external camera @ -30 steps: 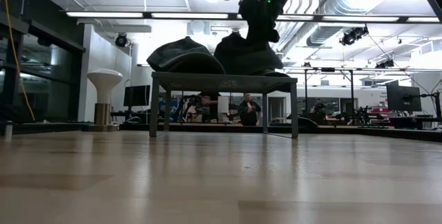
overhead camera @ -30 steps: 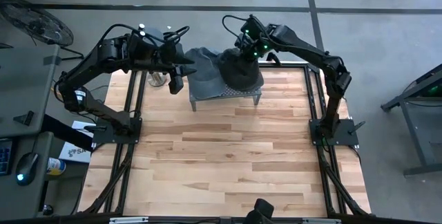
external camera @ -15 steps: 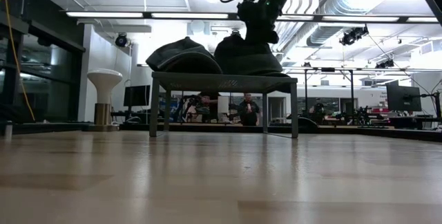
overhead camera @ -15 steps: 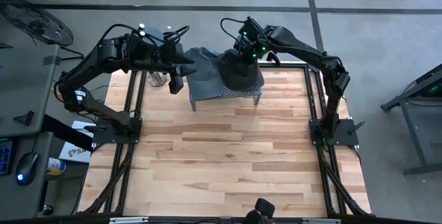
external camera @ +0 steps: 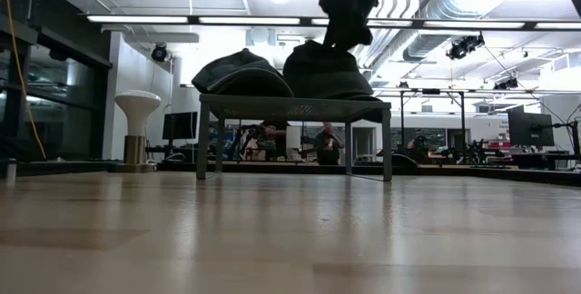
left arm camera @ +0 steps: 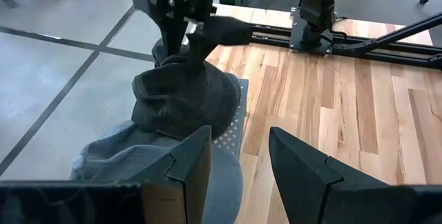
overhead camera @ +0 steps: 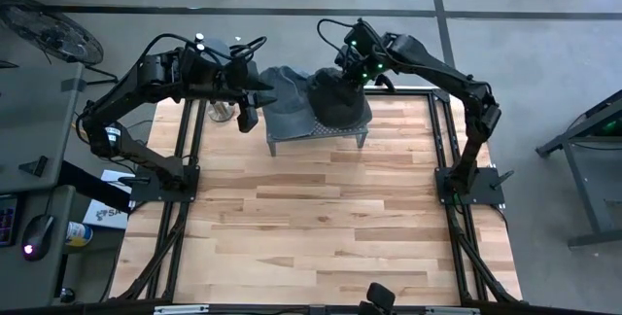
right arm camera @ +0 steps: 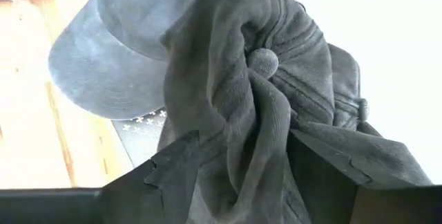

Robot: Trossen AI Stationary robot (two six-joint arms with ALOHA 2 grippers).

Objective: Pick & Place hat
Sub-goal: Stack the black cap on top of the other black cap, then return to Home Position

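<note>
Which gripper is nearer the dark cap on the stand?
Right. The right gripper is directly above the dark cap, open, fingers either side of its bunched crown. The left gripper hangs off the stand's left end, beyond the grey cap.

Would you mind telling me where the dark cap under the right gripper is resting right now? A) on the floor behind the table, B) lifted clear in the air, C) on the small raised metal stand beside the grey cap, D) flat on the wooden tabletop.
C: the low view shows the dark cap sitting on the raised metal stand beside the grey cap, with the right gripper just above it.
</note>
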